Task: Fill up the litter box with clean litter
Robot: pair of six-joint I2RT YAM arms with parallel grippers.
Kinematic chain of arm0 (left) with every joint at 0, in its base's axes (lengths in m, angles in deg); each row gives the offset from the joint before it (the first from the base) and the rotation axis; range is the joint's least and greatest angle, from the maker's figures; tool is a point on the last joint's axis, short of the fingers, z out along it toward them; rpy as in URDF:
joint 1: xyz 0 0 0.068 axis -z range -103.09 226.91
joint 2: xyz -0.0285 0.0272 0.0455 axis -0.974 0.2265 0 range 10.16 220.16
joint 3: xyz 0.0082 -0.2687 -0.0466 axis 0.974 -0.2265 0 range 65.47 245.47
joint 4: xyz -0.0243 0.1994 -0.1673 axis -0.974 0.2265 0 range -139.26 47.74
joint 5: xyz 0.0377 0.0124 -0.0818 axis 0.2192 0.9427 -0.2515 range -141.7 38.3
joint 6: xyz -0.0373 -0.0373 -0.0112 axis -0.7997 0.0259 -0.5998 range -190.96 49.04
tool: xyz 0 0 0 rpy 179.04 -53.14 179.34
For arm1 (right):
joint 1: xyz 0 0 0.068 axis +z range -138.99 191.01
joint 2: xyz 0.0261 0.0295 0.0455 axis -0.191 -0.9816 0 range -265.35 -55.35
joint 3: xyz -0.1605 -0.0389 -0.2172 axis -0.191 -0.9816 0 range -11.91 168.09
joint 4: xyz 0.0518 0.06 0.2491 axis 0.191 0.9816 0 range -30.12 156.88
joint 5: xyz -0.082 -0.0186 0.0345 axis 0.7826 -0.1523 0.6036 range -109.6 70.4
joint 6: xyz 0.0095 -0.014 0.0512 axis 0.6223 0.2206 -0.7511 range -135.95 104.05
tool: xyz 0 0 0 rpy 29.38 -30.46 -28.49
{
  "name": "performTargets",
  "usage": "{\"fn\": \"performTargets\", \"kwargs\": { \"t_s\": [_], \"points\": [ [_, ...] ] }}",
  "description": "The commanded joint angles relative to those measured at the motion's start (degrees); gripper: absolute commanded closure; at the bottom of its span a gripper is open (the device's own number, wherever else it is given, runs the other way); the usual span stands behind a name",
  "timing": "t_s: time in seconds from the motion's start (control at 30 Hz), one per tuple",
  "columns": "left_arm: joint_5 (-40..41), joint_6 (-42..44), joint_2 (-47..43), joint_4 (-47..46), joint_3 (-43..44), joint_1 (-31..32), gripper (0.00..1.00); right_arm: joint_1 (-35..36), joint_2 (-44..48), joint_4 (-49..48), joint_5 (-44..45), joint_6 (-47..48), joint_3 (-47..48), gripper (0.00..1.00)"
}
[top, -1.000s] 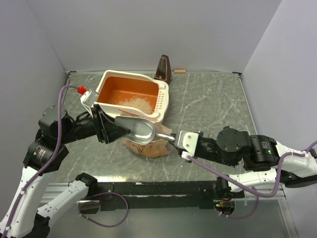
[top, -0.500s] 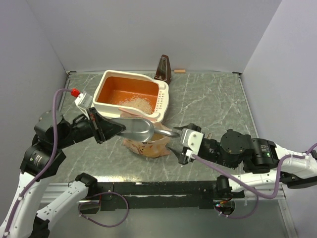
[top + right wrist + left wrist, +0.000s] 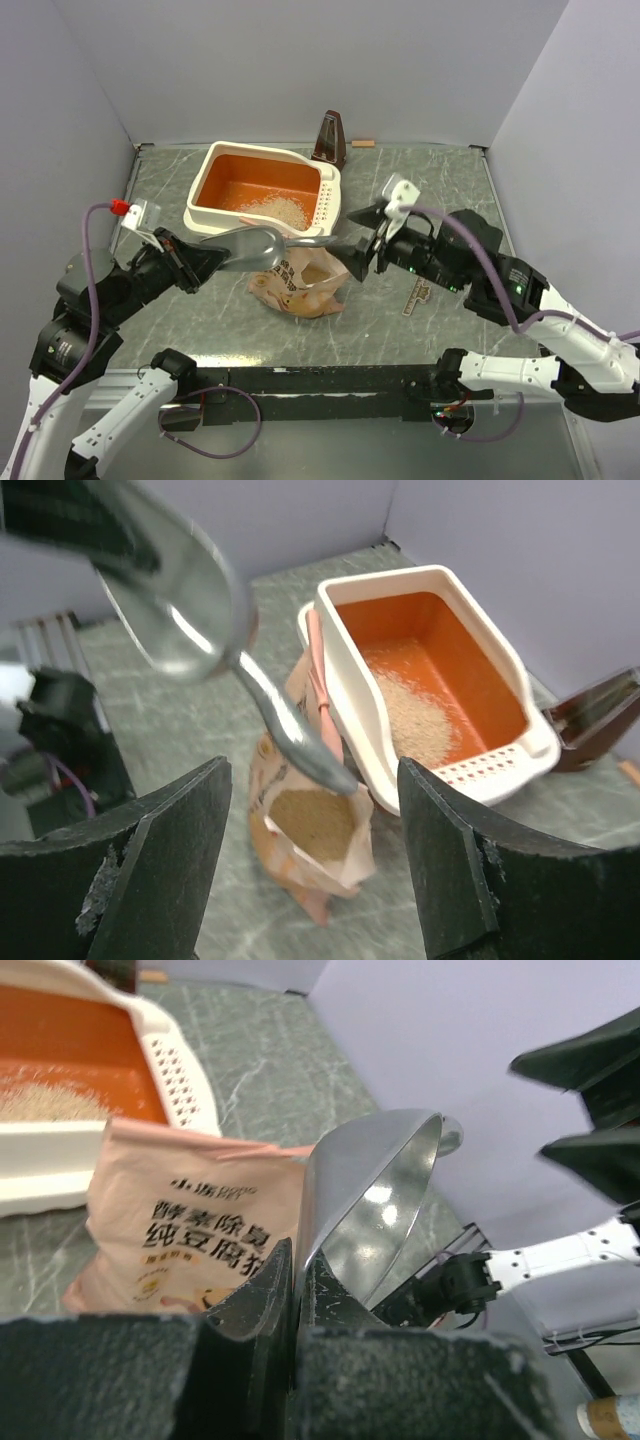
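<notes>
View: top external
Litter box (image 3: 328, 200): on the green marbled worktop (image 3: 440, 190), back left, slotted rim facing right.
Clean litter (image 3: 278, 208): pale heap on the orange floor, against the near wall.
Bag (image 3: 300, 285): tan, crinkled, mouth open, just in front of the litter box.
Metal scoop (image 3: 250, 247): in the air over the bag, bowl left, handle pointing right.
Left fingers (image 3: 200, 265): clenched on the bowl end of the scoop.
Right fingers (image 3: 357, 258): spread wide at the handle's tip, grasping nothing.
Metronome (image 3: 330, 138): upright behind the box.

View: left wrist
Left fingers (image 3: 240, 1350): pinched tight on the thin edge of the bowl.
Metal scoop (image 3: 375, 1200): tipped on edge, shiny hollow facing right.
Bag (image 3: 190, 1220): beyond the scoop, Chinese print showing.
Litter box (image 3: 185, 1070): behind the bag, top left.
Clean litter (image 3: 45, 1100): pale patch on the orange floor.

View: right wrist
Right fingers (image 3: 165, 870): released, well apart.
Metal scoop (image 3: 185, 600): upper left, handle slanting down over the bag's mouth.
Bag (image 3: 300, 880): open, tan granules inside, touching the box wall.
Litter box (image 3: 345, 700): right of the bag.
Clean litter (image 3: 415, 715): spread along the near side of the floor.
</notes>
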Motion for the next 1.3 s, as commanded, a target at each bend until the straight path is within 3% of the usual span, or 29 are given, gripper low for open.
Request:
{"fn": "performTargets", "kwargs": {
  "t_s": [0.0, 0.13, 0.27, 0.47, 0.57, 0.87, 1.27],
  "points": [
    [2.56, 0.19, -1.66, -0.92, -2.49, 0.08, 0.99, -7.74, -0.21, -11.10, -14.96, -12.61, 0.06, 0.25],
    [0.80, 0.37, -3.06, -1.80, -4.07, 0.08, 0.99, -19.24, -3.19, -14.62, -28.22, -25.50, -0.82, 0.25],
    [-0.70, -0.24, -4.47, -2.94, -5.65, 0.08, 0.99, -26.29, -4.60, -23.66, -38.96, -35.37, -7.49, 0.24],
    [-2.01, -1.47, -5.79, -4.00, -7.15, 0.08, 0.99, -33.93, -5.39, -47.11, -53.36, -49.08, -20.85, 0.24],
    [-2.37, -1.83, -6.15, -4.70, -7.59, 0.08, 0.99, -35.26, -5.57, -56.18, -56.28, -53.84, -25.43, 0.24],
    [-2.63, -2.35, -6.32, -7.86, -8.82, 0.08, 0.99, -36.14, -7.15, -67.87, -62.79, -61.48, -29.65, 0.25],
    [-3.42, -4.38, -4.21, -13.84, -8.99, 0.08, 0.99, -35.97, -6.71, -67.80, -63.94, -61.32, -30.18, 0.26]
  ]
}}
